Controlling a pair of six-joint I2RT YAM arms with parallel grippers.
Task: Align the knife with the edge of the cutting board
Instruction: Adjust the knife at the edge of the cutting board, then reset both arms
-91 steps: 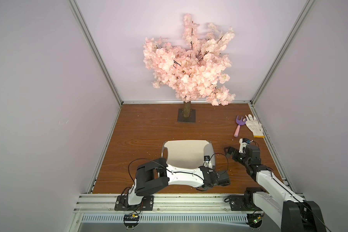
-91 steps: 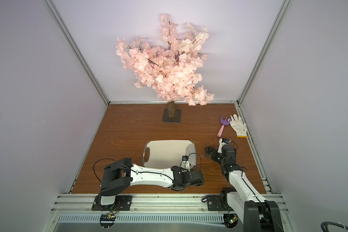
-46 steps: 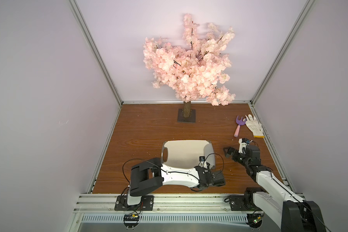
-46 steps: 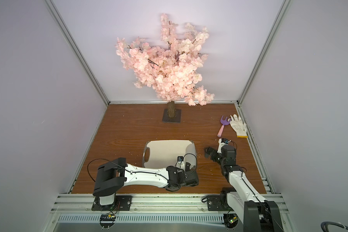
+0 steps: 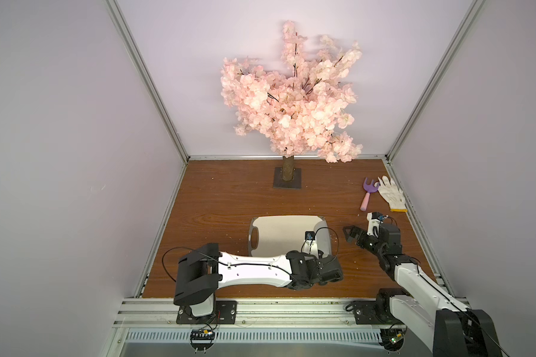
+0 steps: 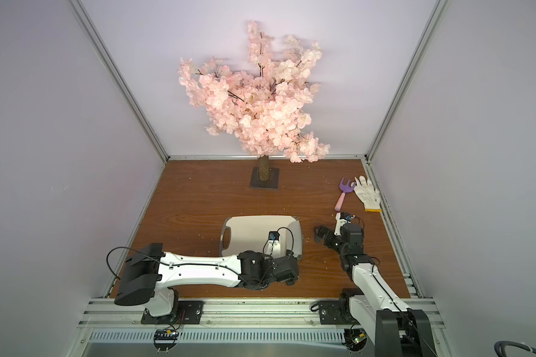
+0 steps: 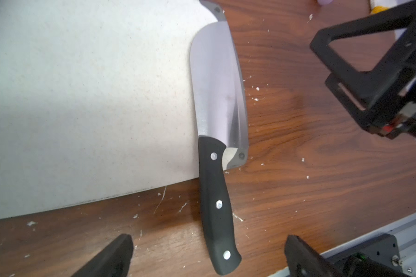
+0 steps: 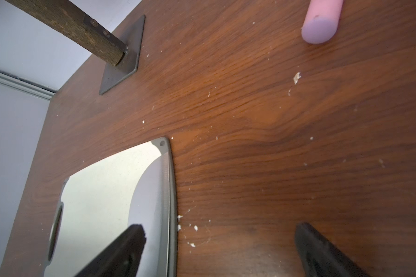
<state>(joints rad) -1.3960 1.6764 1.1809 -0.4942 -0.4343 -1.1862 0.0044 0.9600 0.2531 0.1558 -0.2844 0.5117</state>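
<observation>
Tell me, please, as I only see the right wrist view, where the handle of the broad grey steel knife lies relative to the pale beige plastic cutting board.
Observer: The black riveted handle of the knife sticks out past the cutting board edge onto the brown wooden table.
Operator: Thank you; is the left gripper holding it?
Observer: No; the left gripper is open, its black fingers apart beside the handle's end, not touching it.

table: brown wood, crumb-strewn | cutting board: centre, flat | tree stand: 12 o'clock | toy fork, glove: 2 o'clock, side by side
</observation>
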